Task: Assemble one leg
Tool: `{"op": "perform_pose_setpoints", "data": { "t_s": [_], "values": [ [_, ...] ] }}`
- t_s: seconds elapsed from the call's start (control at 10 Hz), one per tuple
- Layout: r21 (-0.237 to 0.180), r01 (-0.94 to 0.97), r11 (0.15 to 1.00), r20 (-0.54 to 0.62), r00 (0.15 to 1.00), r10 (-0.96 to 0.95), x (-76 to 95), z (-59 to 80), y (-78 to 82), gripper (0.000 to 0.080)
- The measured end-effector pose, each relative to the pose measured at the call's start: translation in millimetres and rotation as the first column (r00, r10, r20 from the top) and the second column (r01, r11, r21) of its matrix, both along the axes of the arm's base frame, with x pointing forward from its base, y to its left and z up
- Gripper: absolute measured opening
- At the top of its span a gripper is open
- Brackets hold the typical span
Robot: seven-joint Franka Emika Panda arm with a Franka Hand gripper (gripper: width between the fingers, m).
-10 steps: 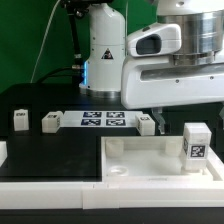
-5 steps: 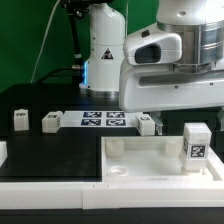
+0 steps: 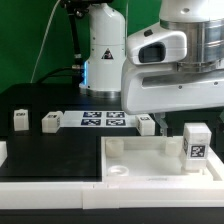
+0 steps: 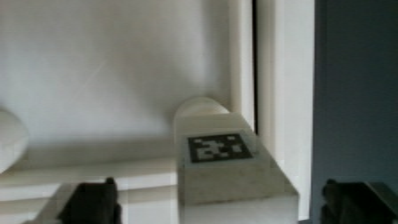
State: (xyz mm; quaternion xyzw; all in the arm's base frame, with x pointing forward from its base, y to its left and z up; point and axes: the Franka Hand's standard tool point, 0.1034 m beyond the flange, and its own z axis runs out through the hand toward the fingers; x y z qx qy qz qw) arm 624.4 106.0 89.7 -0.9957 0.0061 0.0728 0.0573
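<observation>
The leg (image 3: 195,143) stands upright in the white tray, around 4 o'clock in the exterior view, tag facing out. The wrist view frames it between the spread-wide gripper (image 4: 221,200), one finger (image 4: 86,203) on each side and nothing touching, so it looks like it's lining up for a grab. Outside, the wrist housing (image 3: 170,90) hides most of the gripper. How far the leg sits ahead of the fingers is anyone's guess.

Even bright light, soft shadows; wrist view blurry, exterior view sharper.
</observation>
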Motion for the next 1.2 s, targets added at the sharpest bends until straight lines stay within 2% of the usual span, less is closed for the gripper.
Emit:
{"op": "perform_pose_setpoints", "data": {
  "t_s": [0.1, 0.2, 0.3, 0.6, 0.7, 0.8, 0.9, 1.1, 1.2],
  "values": [
    [0.0, 0.0, 1.0, 0.0, 1.0, 0.0, 0.0, 0.0, 0.0, 0.0396],
    [0.0, 0.0, 1.0, 0.0, 1.0, 0.0, 0.0, 0.0, -0.1, 0.0396],
    [0.0, 0.0, 1.0, 0.0, 1.0, 0.0, 0.0, 0.0, -0.1, 0.029],
    [-0.005, 0.053, 0.999, -0.006, 0.999, -0.053, 0.0, 0.0, 0.3, 0.029],
    [-0.013, 0.147, 0.989, -0.015, 0.989, -0.147, -0.3, -0.6, 1.1, 0.029],
    [-0.035, 0.363, 0.931, -0.024, 0.931, -0.364, 0.7, -0.7, 1.3, 0.029],
    [-0.046, 0.435, 0.899, -0.023, 0.9, -0.436, 1.3, -0.7, 2.4, 0.0291],
    [-0.08, 0.635, 0.768, -0.025, 0.769, -0.638, 3.0, -1.0, 3.9, 0.0291],
    [-0.104, 0.739, 0.666, -0.026, 0.667, -0.744, 3.1, -1.0, 6.8, 0.0291]
  ]
}}
